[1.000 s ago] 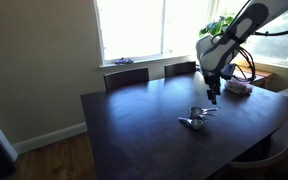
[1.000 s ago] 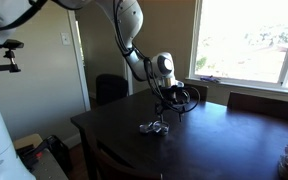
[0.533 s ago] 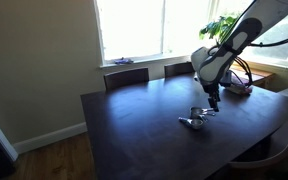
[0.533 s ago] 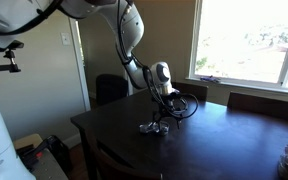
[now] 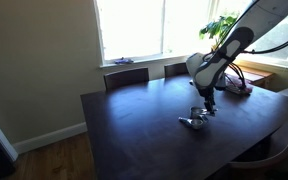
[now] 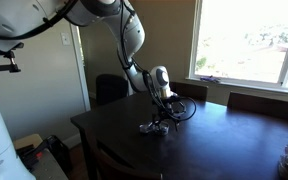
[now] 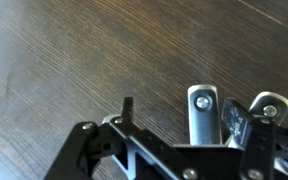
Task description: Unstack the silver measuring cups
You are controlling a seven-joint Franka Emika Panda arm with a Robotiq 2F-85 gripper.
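Silver measuring cups (image 5: 194, 121) sit clustered mid-desk and well in from every edge, also seen in an exterior view (image 6: 154, 127). The gripper (image 5: 208, 104) hangs low just above and beside them, its jaws spread apart and holding nothing. In the wrist view, two flat silver handles (image 7: 204, 112) lie on the wood grain, one of them between the jaws. Any stamping on the handles is too blurred to read. The dark desk (image 5: 124, 120) is bare around the cups. A pinkish stack (image 5: 239, 88) sits well apart near the far corner, and chairs (image 5: 126, 76) stand at the far edge.
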